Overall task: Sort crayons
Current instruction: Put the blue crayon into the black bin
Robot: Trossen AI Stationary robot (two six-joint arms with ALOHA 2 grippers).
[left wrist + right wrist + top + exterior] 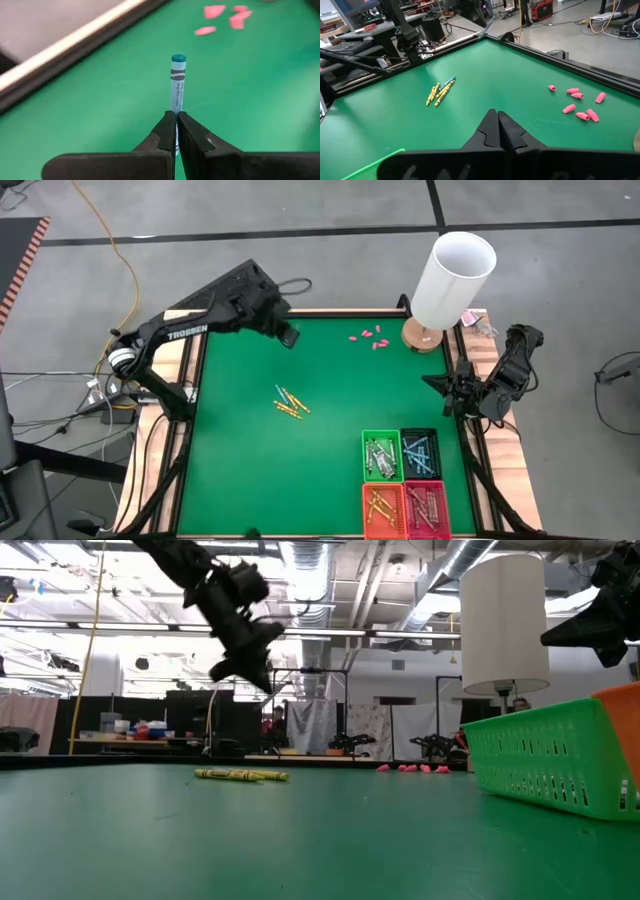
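My left gripper (291, 337) hangs above the far left part of the green table (250, 470), shut on a light blue crayon (177, 82); it also shows in the low view (255, 665). A small cluster of yellow-orange crayons with one blue one (290, 404) lies flat on the mat left of the middle, and shows in the right wrist view (440, 91) and the low view (240, 775). My right gripper (498, 122) is shut and empty above the table's right edge (440, 384). My left gripper pinches the blue crayon around its middle between the two fingertips. The crayon lies across the fingertips, sticking out on both sides of them. It is lifted clear of the mat.
Four small bins stand at the near right: green (381, 455), black (420, 452), orange (383, 508) and red (426, 508), each with crayons inside. A white cylinder on a wooden base (452, 278) stands at the far right. Pink stubby pieces (367, 336) lie near it.
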